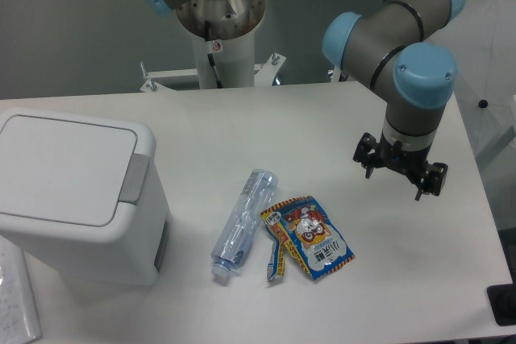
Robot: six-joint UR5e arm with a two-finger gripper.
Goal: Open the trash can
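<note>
A large white boxy plastic trash can (76, 199) with rounded corners is seen at the left of the white surface (322, 118), near its front edge. Its flat lid is closed, and a grey push tab (134, 178) is set into the lid's right edge. No writing can be made out on the bin.

A clear, crushed plastic bottle (242, 223) without a readable label is laid on its side just right of the trash can, apart from it, with its cap end pointed toward the front edge. A colourful snack packet (310, 238) printed in blue, orange and yellow with a cartoon figure is laid just beside the bottle on its right; the print on it is too small to be read. Blue letters reading "ins" are visible on a white object at the top right corner.

The black two-finger claw (401, 173) is held above the right part of the surface, well apart from the trash can, with nothing grasped; its fingers are seen spread apart. Bare surface is left between the claw and the packet, and behind the bottle toward the robot's white pedestal (222, 46).
</note>
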